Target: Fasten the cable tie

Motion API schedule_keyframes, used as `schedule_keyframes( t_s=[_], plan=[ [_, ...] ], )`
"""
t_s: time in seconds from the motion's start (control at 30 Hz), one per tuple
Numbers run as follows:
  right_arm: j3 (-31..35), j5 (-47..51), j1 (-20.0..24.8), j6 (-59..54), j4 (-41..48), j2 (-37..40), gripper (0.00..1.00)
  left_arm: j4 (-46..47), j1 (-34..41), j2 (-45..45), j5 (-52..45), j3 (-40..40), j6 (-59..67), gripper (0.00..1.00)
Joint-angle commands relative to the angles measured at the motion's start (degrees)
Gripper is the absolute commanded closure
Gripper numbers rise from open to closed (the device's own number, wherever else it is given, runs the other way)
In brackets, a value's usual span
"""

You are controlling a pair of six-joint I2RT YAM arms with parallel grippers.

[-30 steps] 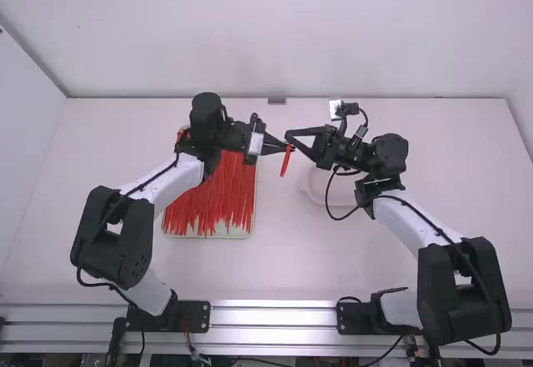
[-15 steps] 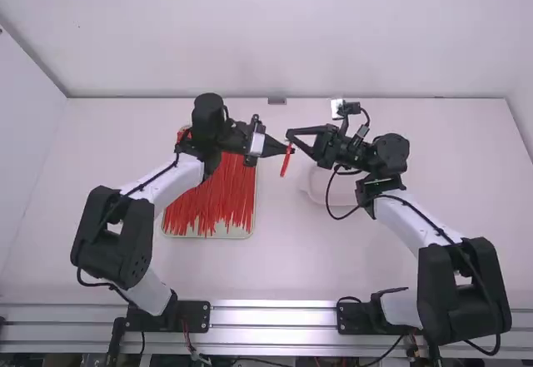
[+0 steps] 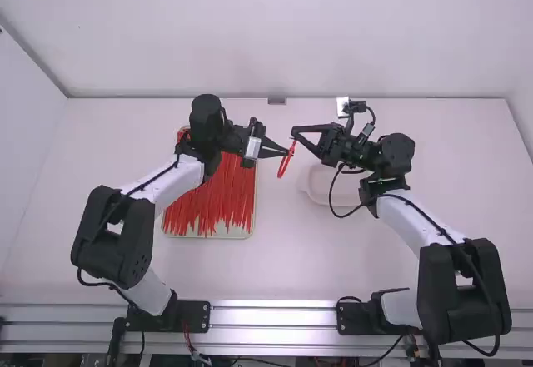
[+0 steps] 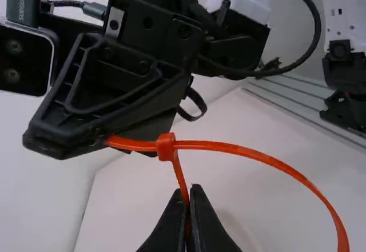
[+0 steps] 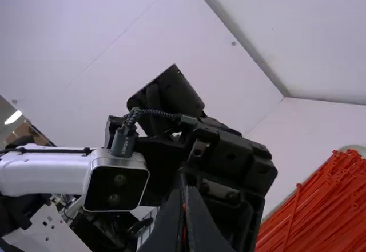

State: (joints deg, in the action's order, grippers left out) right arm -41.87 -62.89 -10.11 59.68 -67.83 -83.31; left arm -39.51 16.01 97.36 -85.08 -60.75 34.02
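since 1 second ago the looped cable tie (image 3: 286, 161) has turned so its loop shows open, and the left claw (image 3: 283, 144) has turned at its wrist. both claws meet in the air just past the far right corner of the tray (image 3: 248, 232). the left claw is pinched tight on the strap under the tie's head (image 4: 166, 146). the right claw (image 3: 296, 136) is clamped on the short end beside that head. spare red ties (image 3: 212, 196) lie heaped in the tray on the table (image 3: 125, 300).
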Motion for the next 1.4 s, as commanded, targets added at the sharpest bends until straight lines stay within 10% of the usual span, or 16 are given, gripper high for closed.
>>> schedule_keyframes(
  t_s=[0.0,1.3,1.33,1.37],
  plan=[
    [-0.9,2.6,1.0,0.1,-0.7,0.9,1.00,0.0,0.4,-0.1,-3.8,1.2,-0.2,0.98],
    [-0.9,0.3,0.1,-0.3,-0.7,0.9,1.00,-9.0,0.9,-0.1,-2.6,1.2,-7.9,0.95],
    [-0.9,-0.3,0.4,0.0,-0.7,0.9,1.00,-10.0,0.9,-0.1,-2.6,1.2,-9.0,0.87],
    [-0.9,-0.4,0.5,0.1,-0.8,0.9,1.00,-11.0,1.0,-0.1,-2.6,1.2,-10.0,0.49]
  ],
)
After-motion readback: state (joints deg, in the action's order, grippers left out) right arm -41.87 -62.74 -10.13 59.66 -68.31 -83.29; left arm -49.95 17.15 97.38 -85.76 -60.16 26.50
